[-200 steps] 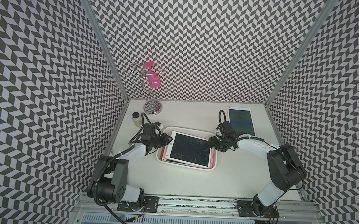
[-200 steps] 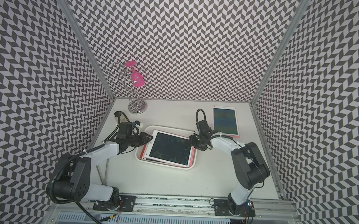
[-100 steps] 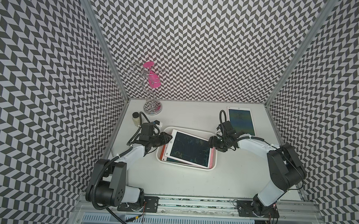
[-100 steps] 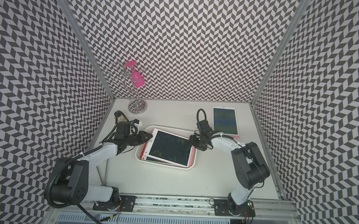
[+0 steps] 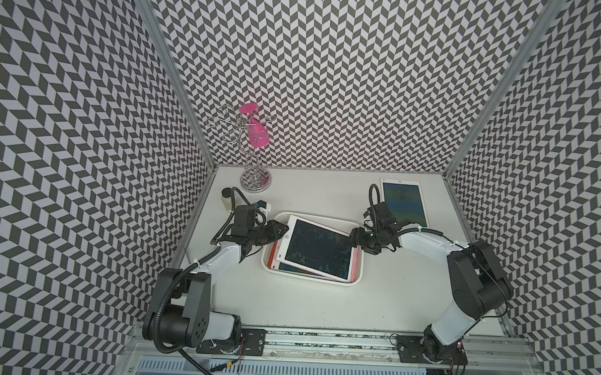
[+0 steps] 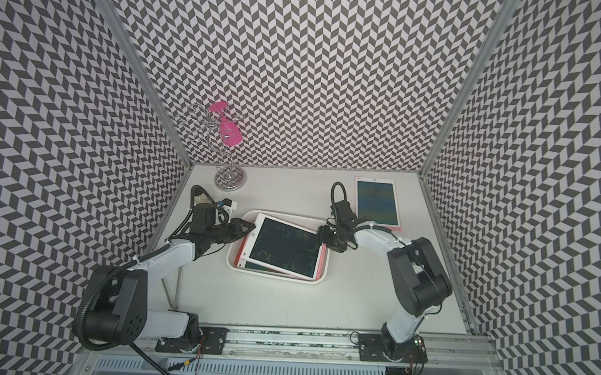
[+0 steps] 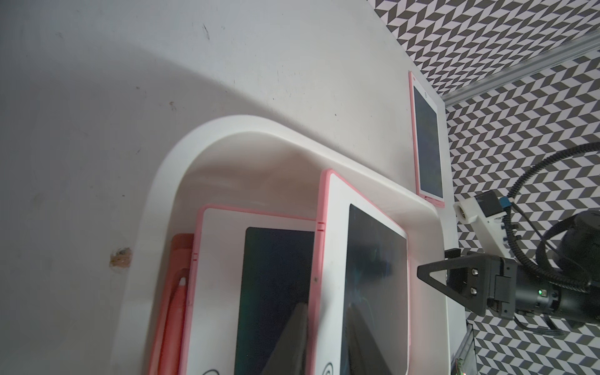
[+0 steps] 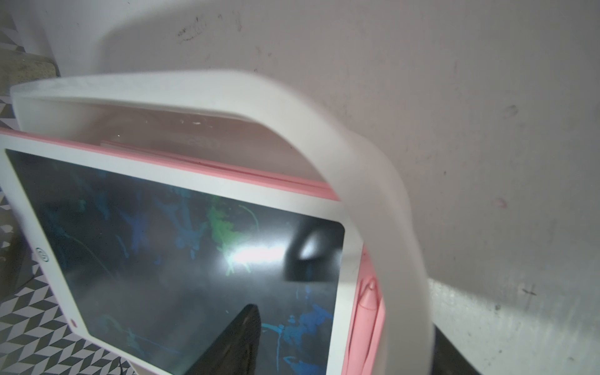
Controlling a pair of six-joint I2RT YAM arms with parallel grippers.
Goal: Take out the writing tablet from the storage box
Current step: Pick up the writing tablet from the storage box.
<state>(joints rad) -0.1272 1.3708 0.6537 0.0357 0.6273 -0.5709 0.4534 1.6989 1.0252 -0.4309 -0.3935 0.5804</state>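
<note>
Pinching the top writing tablet [image 5: 319, 250] by its left edge in the left gripper [image 5: 285, 230], jaws narrow, holding it tilted over the stack in the storage box [image 7: 152, 201]. Hovering the right gripper [image 5: 354, 236] at its far right corner, jaws well open. Next, probably lifting clear of the rim.

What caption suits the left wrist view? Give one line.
Left gripper grips top tablet's raised edge in the box; right gripper open opposite.

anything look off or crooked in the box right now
Yes: the top tablet lies twisted across the storage box, not squared with the tablets beneath, its edge pinched in the left claw.
</note>
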